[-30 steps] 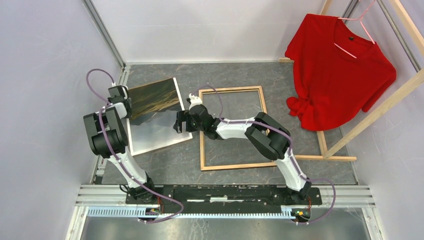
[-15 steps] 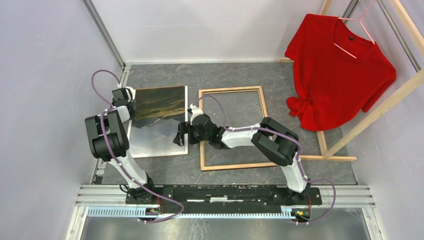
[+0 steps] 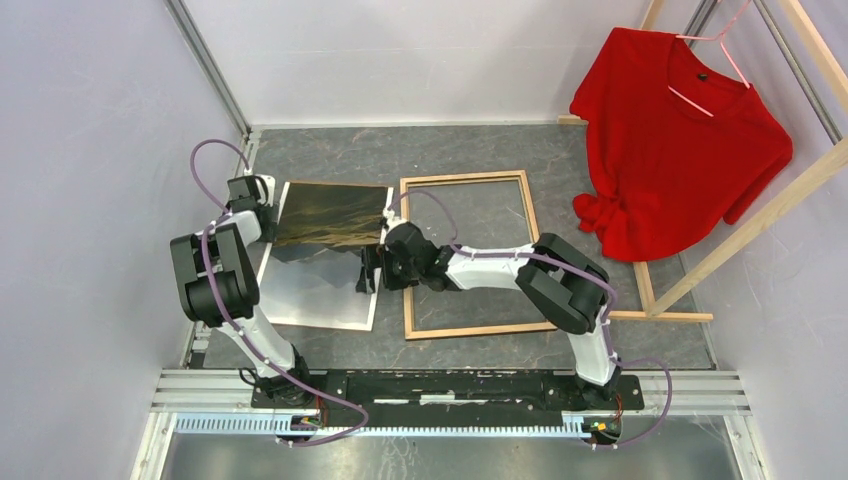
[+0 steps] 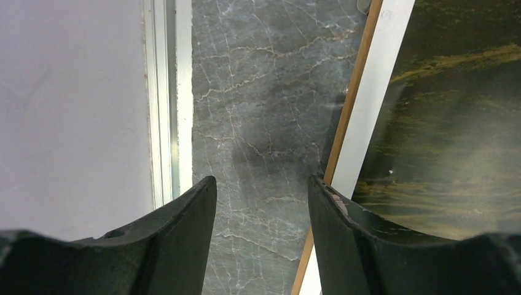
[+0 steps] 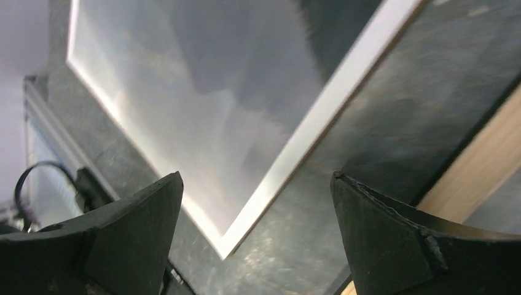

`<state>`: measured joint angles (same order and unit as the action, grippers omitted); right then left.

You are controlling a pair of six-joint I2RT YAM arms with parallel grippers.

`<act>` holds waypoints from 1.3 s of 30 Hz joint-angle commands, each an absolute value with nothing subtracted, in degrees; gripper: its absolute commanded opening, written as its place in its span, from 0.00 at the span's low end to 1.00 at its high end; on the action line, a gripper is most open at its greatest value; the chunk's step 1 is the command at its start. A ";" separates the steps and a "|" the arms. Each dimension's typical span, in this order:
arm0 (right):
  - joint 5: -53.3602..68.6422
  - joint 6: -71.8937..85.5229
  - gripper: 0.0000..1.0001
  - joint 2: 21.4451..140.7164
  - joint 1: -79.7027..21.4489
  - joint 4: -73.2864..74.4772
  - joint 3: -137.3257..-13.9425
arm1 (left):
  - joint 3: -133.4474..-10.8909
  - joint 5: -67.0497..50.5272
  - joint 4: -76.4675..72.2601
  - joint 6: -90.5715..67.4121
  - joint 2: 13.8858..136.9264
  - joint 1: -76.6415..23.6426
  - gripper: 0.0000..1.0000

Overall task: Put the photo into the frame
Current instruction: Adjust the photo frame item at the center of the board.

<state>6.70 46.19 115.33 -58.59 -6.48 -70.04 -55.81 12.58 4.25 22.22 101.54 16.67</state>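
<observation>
Stiff board, so pinch the photo [image 3: 330, 215] by its white border with left gripper [image 4: 261, 184] and right gripper [image 5: 257, 178], both gaping empty, then slide flat toward the frame [image 3: 462, 178].

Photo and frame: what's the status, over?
Left hand open at photo edge. Right hand open over its opposite edge. Photo beside frame, not in it. Nothing between them.

Left hand [image 4: 261, 184] half spread — right hand [image 5: 256, 178] spread wide.
</observation>
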 commanded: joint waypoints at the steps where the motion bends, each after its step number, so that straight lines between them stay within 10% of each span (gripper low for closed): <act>1: -2.62 44.23 0.98 118.54 -54.37 5.79 -75.29 | -58.84 9.32 14.56 24.58 100.84 17.96 0.65; 17: -6.37 47.05 0.98 133.40 -48.77 7.75 -95.00 | -68.39 9.97 17.36 21.51 106.52 17.73 0.69; 39: -8.61 42.60 0.95 127.10 -50.65 1.98 -92.53 | -59.19 16.34 12.07 20.60 109.39 11.02 0.64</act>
<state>-5.30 45.78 130.06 -49.15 -1.34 -93.12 -63.22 17.54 9.06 22.09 106.96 12.43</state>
